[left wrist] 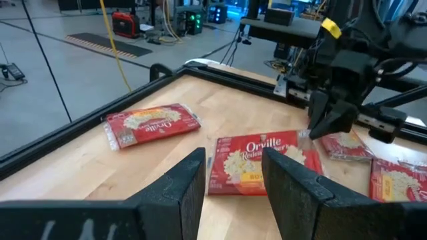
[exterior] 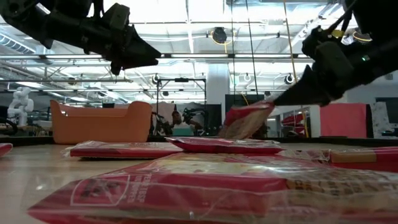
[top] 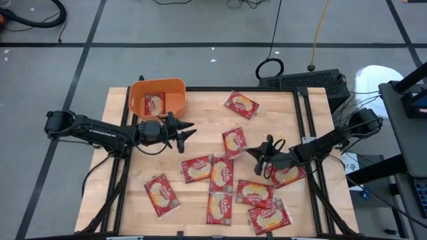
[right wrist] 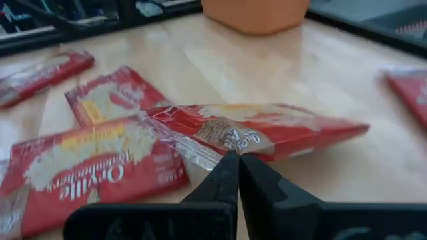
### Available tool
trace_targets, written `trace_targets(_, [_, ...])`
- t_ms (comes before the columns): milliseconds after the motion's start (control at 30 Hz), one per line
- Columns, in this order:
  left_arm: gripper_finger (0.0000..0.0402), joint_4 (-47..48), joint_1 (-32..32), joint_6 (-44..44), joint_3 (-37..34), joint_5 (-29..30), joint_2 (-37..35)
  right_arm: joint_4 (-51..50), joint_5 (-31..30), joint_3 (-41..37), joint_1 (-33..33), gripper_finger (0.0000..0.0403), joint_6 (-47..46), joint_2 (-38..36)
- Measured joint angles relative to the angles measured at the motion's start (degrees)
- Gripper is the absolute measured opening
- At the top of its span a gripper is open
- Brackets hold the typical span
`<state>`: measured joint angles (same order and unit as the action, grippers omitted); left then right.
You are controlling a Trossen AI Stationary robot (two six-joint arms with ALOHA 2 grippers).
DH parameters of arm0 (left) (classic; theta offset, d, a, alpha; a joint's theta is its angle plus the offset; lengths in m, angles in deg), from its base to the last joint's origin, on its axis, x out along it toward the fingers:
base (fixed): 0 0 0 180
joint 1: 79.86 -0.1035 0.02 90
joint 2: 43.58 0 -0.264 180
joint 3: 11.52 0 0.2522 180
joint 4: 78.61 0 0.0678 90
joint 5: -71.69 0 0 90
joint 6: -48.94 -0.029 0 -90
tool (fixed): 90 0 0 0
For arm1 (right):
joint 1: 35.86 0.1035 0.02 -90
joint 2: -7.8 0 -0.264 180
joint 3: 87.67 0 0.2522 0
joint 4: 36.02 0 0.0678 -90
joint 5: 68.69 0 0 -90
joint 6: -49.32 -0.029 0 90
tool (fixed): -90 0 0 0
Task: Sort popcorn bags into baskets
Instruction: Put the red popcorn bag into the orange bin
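Observation:
Several red popcorn bags (top: 221,175) lie flat on the wooden table, and one more (top: 154,103) lies inside the orange basket (top: 175,87) at the far left. My right gripper (top: 252,153) is shut on the bag (top: 234,141) near the table's middle. That bag shows tilted in the low view (exterior: 245,121). My left gripper (top: 185,133) hovers open above bare wood just near of the basket. Its fingers point toward the held bag (left wrist: 257,163) and touch nothing. My right gripper (right wrist: 235,160) pinches the bag's crinkled wrapper edge (right wrist: 215,139), the side facing the right arm, between its two fingertips. The fingers come slanting down from the table's right. The bag is tilted, with the held edge (exterior: 264,107) raised. Another bag hides its low end.
A lone bag (top: 241,104) lies far right of the basket. Others crowd the near right, one (top: 287,175) under the right arm and one (top: 161,195) at near left. Black rails (top: 303,127) frame the table. Bare wood lies between the basket and the middle bags.

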<state>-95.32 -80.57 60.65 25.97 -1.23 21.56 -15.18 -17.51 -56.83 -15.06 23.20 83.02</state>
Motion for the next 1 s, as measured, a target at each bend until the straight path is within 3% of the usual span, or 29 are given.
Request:
trace_targets(100, [0.0152,0.2,0.0,0.0,0.0,0.6,1.1,2.4,2.6,0.0,-0.5,0.0,6.3,0.0])
trace_targets(233, [0.0152,1.2,0.0,2.5,0.0,5.6,1.8,8.3,11.5,0.0,-0.6,0.0,17.5,0.0])
trace_targets(467, [0.0152,-1.2,-0.4,3.5,0.0,6.4,1.7,16.6,23.5,0.0,-0.6,0.0,20.6,-0.1])
trace_targets(700, [0.0152,-3.2,-0.4,2.6,0.0,-1.7,1.7,16.3,27.3,2.7,-0.6,0.0,18.8,-0.1])
trace_targets(867, [0.0153,-2.4,0.0,1.0,0.0,-10.5,1.7,7.7,32.0,3.8,-0.6,0.0,14.4,-0.1])
trace_targets(1000, [0.0154,-2.4,1.8,1.0,0.0,-12.2,2.0,-0.4,31.5,3.8,-0.5,0.0,6.6,-0.1])
